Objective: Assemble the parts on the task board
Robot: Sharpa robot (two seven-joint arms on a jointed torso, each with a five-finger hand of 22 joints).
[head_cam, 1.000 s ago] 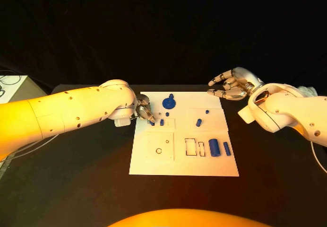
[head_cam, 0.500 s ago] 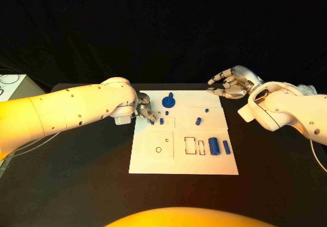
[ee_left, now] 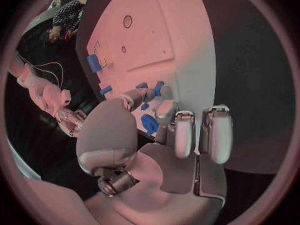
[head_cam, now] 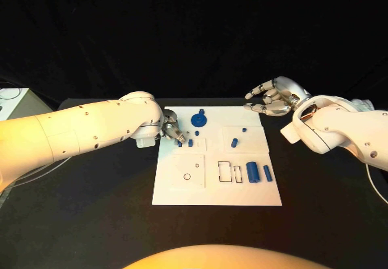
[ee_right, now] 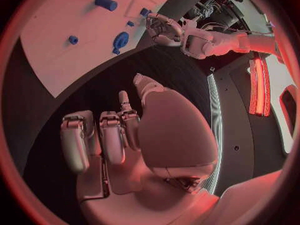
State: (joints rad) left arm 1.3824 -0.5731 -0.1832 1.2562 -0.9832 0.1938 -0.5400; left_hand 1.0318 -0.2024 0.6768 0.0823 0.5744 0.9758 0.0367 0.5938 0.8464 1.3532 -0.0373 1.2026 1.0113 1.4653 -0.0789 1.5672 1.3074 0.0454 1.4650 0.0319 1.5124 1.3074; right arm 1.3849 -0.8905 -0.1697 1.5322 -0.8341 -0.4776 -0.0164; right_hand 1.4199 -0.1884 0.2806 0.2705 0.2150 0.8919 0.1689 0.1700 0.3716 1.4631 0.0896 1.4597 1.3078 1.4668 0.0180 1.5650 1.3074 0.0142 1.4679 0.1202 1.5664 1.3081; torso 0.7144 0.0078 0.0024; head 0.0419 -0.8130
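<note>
Left hand point(head_cam: 170, 130) at the task board point(head_cam: 186, 193) near its far left corner, fingertips just above small blue parts on the white surface; whether they hold one cannot be told. Right hand point(head_cam: 273, 98) off the board's far right corner (over black worktop point(head_cam: 81, 224)) — fingers spread, holding nothing.

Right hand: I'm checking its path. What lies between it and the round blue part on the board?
In the head view, only bare white task board lies between the right hand and the round blue part.

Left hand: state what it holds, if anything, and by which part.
The left hand has a small blue part by its fingertips at the task board's edge; whether it holds the part, and at what exact place, cannot be told.
</note>
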